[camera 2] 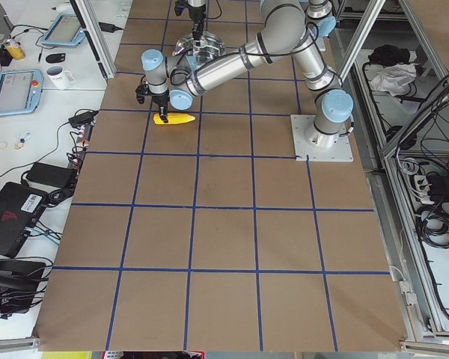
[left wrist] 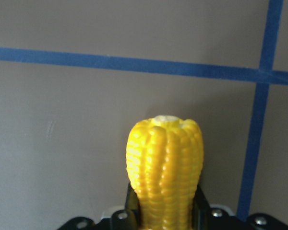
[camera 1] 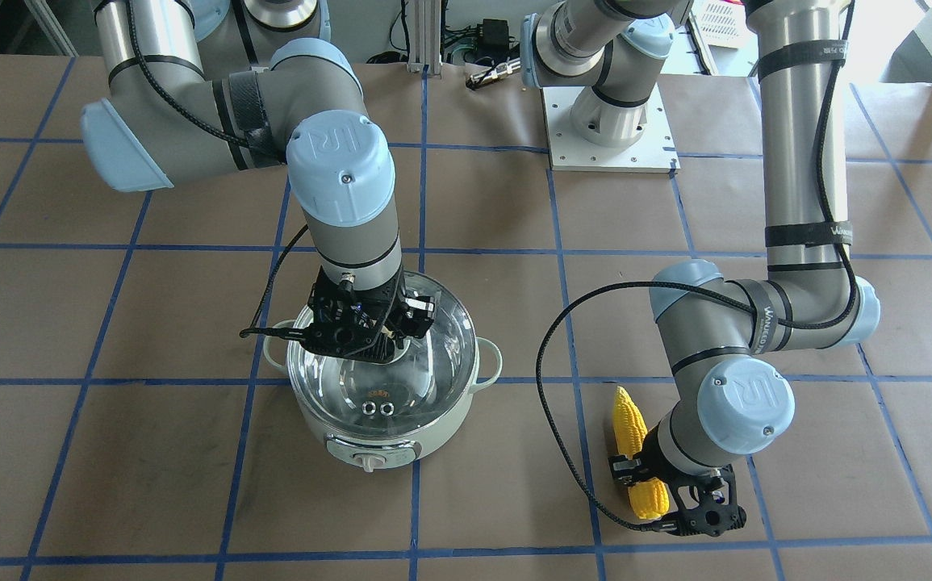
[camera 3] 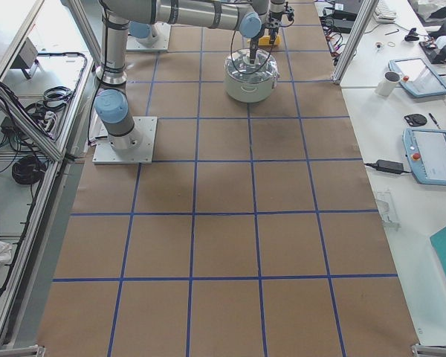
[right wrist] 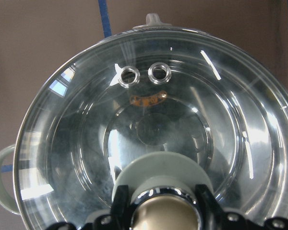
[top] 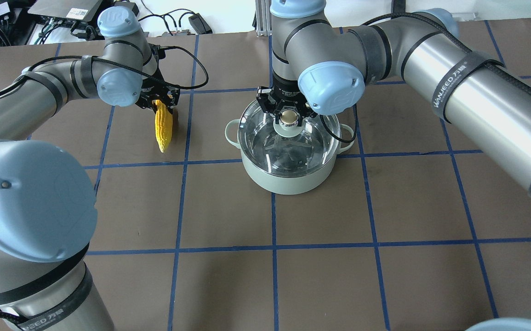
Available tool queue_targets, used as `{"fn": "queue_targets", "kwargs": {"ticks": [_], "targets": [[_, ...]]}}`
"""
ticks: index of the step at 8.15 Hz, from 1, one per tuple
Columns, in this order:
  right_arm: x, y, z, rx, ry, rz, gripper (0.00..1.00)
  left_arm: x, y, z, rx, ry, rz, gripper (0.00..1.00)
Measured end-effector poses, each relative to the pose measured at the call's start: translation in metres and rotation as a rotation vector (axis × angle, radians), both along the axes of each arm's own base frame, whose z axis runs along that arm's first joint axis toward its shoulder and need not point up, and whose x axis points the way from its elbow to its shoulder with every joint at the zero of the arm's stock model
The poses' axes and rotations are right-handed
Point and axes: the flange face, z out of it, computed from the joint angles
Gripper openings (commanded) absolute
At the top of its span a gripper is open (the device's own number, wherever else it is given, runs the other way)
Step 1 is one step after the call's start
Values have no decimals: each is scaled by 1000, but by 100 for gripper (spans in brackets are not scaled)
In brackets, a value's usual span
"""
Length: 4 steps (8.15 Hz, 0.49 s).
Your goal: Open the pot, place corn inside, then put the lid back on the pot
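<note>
The mint-green pot (camera 1: 401, 440) stands mid-table with the glass lid (camera 1: 437, 379) sitting on it; the pot also shows in the overhead view (top: 288, 179). My right gripper (top: 288, 120) reaches straight down, its fingers closed on either side of the lid's brass knob (right wrist: 165, 218). The lid's two vent holes (right wrist: 144, 74) face away from the robot. The yellow corn (top: 163, 131) lies flat on the table to the pot's left, point toward the robot. My left gripper (camera 1: 649, 478) is shut around the corn's (left wrist: 165, 163) thick end.
The left arm's white base plate (camera 1: 611, 129) is at the back of the table. Blue tape lines (top: 272, 246) form a grid on the brown table cover. A black cable (camera 1: 546, 363) loops from the left wrist beside the corn.
</note>
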Motion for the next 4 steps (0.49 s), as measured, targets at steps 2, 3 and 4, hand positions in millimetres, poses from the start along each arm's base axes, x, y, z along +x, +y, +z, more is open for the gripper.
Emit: {"fn": "queue_targets", "kwargs": {"ticks": [2, 3, 4], "targets": [[-1, -1, 4, -6, 3, -1, 11, -1, 4, 27, -15, -14, 1, 0], [-2, 1, 12, -20, 1, 0, 11, -1, 13, 46, 19, -13, 1, 0], [-4, 5, 30, -46, -6, 2, 9, -3, 24, 66, 55, -11, 1, 0]]}}
